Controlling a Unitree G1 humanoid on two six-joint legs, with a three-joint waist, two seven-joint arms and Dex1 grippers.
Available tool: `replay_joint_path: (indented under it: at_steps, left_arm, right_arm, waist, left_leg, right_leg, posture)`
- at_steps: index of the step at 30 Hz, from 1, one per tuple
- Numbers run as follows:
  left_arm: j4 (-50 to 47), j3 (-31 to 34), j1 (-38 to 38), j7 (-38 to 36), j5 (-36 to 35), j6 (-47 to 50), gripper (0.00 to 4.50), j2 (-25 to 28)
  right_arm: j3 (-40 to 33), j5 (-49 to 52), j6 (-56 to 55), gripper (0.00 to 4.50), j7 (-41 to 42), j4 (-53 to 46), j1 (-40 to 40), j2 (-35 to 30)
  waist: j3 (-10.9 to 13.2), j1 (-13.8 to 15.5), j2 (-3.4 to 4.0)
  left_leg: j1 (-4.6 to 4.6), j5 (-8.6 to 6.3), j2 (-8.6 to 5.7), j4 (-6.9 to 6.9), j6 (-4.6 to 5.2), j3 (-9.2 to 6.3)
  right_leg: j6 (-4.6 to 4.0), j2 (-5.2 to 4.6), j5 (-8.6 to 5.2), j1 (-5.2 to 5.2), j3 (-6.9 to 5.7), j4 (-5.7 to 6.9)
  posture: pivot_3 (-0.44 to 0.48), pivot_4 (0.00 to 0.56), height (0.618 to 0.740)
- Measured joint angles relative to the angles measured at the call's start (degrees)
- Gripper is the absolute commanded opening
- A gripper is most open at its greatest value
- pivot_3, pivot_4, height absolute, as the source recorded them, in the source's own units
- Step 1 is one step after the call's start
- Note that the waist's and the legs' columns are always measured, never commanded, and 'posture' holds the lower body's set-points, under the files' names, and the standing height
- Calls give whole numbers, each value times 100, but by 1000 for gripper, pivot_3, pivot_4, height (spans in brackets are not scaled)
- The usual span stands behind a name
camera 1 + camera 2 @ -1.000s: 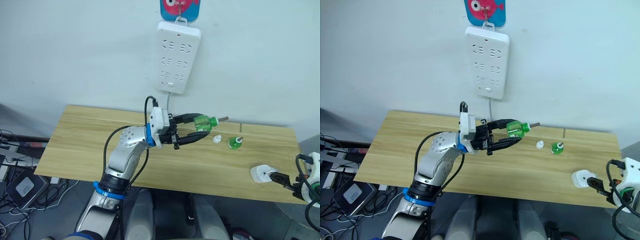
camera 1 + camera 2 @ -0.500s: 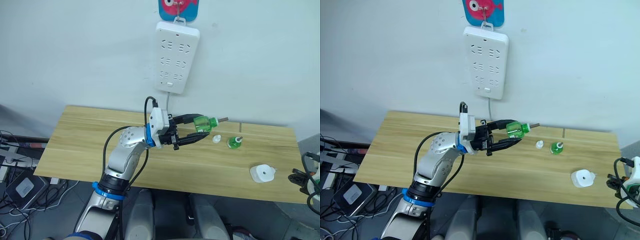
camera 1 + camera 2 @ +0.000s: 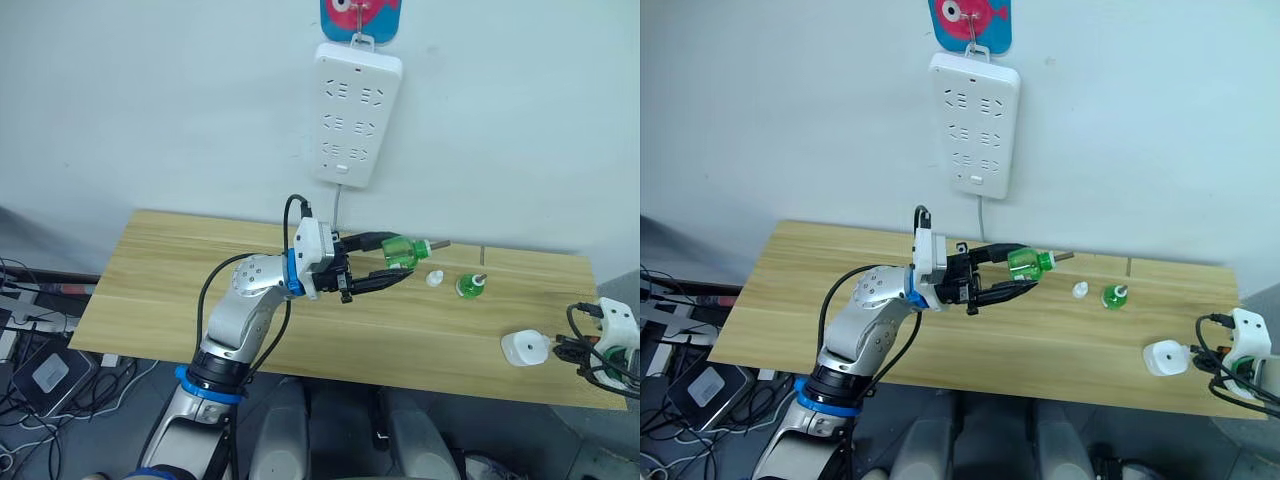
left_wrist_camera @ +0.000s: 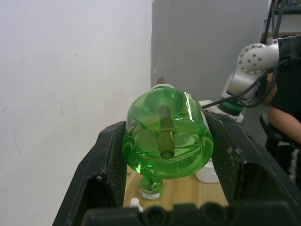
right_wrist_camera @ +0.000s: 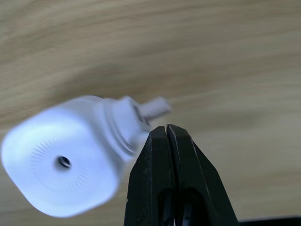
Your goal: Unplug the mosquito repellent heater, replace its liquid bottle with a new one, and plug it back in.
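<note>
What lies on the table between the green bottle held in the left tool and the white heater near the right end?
In the left eye view, a small white cap and a second green bottle stand between the held green bottle and the heater.

I see the mosquito repellent heater (image 3: pixel 525 348), a small white rounded unit, lying on the wooden tabletop (image 3: pixel 150 290) near its front right corner, unplugged. In the right wrist view its vent hole (image 5: pixel 63 162) faces the camera, prongs sticking out sideways.

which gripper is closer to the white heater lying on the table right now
Right. The right gripper sits shut just beside the mosquito repellent heater at the table's right end; the left gripper holds a green bottle mid-table.
</note>
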Motion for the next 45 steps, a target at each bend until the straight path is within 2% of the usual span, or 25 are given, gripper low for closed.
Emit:
replay_joint_path:
  at_steps: [6, 22, 29, 32, 37, 41, 45]
  left_arm:
    - [0, 0, -24, 37, 0, 14, 2281, -8]
    - [-8, -7, -33, 99, 0, 102, 2281, -21]
    - [-9, -7, -32, 116, 0, 104, 2281, -24]
    - [-10, -7, -26, 123, 0, 104, 2281, -27]
    - [-10, -9, -1, 133, 1, 100, 2281, -72]
    - [-15, -14, 18, 135, 2, 93, 2281, -107]
    - [-18, -20, 30, 136, 11, 71, 2281, -131]
  right_arm:
    - [4, -614, 102, 31, 380, 116, -436, 321]
    - [459, -1810, -103, 31, 1688, -410, -612, 426]
    - [801, -2258, -354, 31, 2185, -724, -618, 397]
    - [832, -2503, -342, 31, 2253, -956, -599, 149]
    - [180, -2323, 858, 1514, 2163, -1751, -715, -93]
    - [-386, -2103, 2309, 2916, 1890, -2270, -1193, 238]
    - [-637, -1939, 2898, 4314, 1541, -2468, -1259, 591]
  waist:
    - [0, 20, 0]
    - [1, 89, 1]
    - [2, 118, 1]
    - [3, 122, 4]
    - [5, 121, 2]
    - [6, 125, 1]
    - [6, 138, 1]
  left_leg:
    - [-1, 0, 0, 0, 0, 0]
    - [0, 0, 1, -1, 0, 0]
    - [-1, 0, 0, 1, 0, 0]
    - [-1, 0, 0, 1, 0, 0]
    - [0, 0, 6, -1, 0, -2]
    - [-1, 0, 5, 0, -1, -2]
    - [-4, -1, 2, -3, 0, -2]
  right_leg:
    - [0, 0, 0, 0, 0, -1]
    - [0, 0, 0, 0, -1, -1]
    - [0, 0, 0, 0, 0, -1]
    - [0, -1, 0, 0, 0, -1]
    - [0, 2, 0, 0, -3, -1]
    - [0, 2, 0, 0, -2, -2]
    - [1, 1, 0, 0, -2, -7]
  posture:
    - [230, 362, 740]
    - [225, 361, 740]
    - [224, 361, 740]
    - [220, 361, 740]
    - [206, 363, 740]
    - [204, 363, 740]
    - [214, 369, 740]
